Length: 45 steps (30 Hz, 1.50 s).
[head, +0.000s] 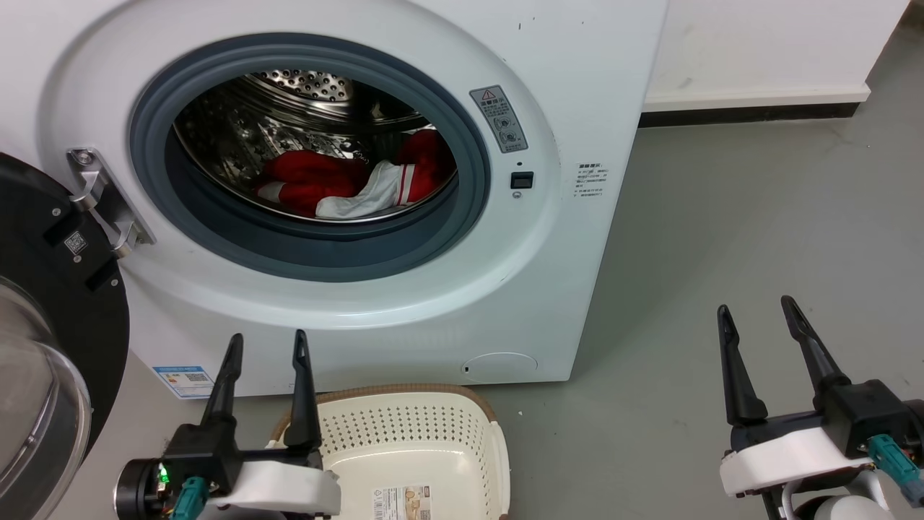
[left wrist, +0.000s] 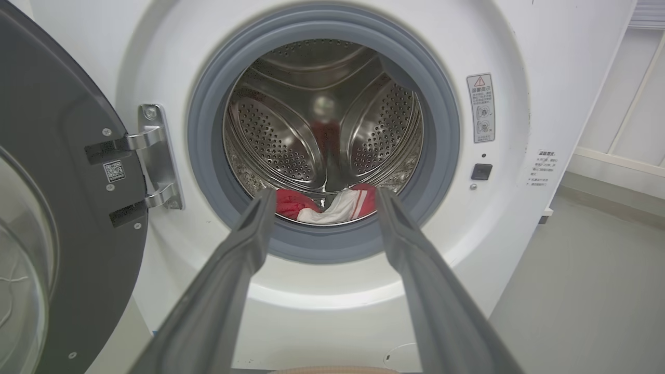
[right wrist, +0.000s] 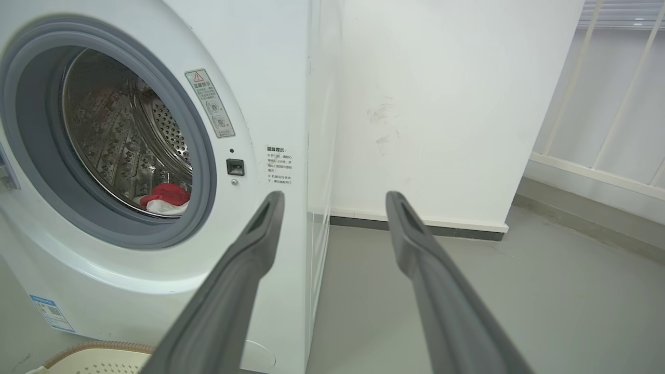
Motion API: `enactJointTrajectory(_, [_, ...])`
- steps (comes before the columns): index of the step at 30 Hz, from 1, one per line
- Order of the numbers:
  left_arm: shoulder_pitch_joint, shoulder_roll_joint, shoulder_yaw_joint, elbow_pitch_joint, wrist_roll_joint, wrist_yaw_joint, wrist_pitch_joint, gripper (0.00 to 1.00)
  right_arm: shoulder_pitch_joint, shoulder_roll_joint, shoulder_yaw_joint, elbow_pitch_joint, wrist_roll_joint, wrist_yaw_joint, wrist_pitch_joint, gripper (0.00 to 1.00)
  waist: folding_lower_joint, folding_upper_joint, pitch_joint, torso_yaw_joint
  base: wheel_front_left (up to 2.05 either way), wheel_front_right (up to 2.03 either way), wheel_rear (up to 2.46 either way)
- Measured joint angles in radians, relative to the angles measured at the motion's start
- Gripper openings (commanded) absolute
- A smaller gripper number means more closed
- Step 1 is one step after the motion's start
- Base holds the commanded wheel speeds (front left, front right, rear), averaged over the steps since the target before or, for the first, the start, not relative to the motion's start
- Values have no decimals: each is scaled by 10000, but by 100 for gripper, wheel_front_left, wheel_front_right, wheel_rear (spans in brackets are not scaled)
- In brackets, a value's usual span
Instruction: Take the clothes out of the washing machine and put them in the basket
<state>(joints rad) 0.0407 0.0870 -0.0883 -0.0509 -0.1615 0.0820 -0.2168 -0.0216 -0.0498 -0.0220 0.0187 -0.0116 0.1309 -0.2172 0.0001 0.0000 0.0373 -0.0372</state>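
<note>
**Both pincers open and idle before the loaded drum**

- Washing machine [head: 404,318]: stands on the grey floor [head: 722,217]. The door [head: 43,289] is swung wide to the robot's left and cut off by the head view's left and bottom edges.
- Clothes [head: 339,184]: red fabric with a white panel and striped trim, heaped at the bottom of the steel drum [head: 238,130], right of centre.
  - The lower part of the heap is hidden behind the grey rubber seal [head: 317,253].
  - How many garments make up the heap cannot be told.
  - In the left wrist view they show as a small red-and-white patch between the two fingers, above the seal's lower lip.
- Basket [head: 411,433]: on the floor directly in front of the machine, below the porthole, with nothing inside but the paper label [head: 406,502] on its bottom.
  - The near end is cut off by the head view's lower edge, and the left rim is partly covered by a pincer finger.
- Left pincer [head: 267,336]: fingers spread well apart, holding nothing. It hangs over the basket's left edge and points at the machine front, clear of the porthole.
- Right pincer [head: 756,305]: fingers equally spread and likewise empty. It is over bare floor, well to the right of the machine, and its wrist mount is cut off at the frame corner.
</note>
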Motion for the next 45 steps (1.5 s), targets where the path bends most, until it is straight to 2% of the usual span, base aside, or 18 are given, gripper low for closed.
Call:
enactJointTrajectory(5, [0, 113, -259, 42, 313, 151, -115, 100, 1, -2, 46, -52, -351, 0, -113, 100, 0, 0, 32, -17, 0, 0, 0])
enactJointTrajectory(13, [99, 205, -366, -33, 731, 140, -301, 100, 15, -4, -10, 151, -721, 2, -299, 100, 0, 0, 45, -48, 0, 0, 0])
enactJointTrajectory(18, [154, -27, 33, -282, 708, -111, -399, 100, 16, -8, -176, 424, 284, 2, -391, 100, 0, 0, 61, -95, 0, 0, 0])
enactJointTrajectory(27, [224, -259, 380, -211, 1078, -732, -449, 100, 10, -10, -228, 623, 272, 2, -456, 100, 0, 0, 63, -140, 0, 0, 0])
enactJointTrajectory(45, [267, -347, 692, -25, 1175, -1051, -462, 100, -55, -10, -209, 811, 479, 2, -456, 100, 0, 0, 217, -209, 0, 0, 0])
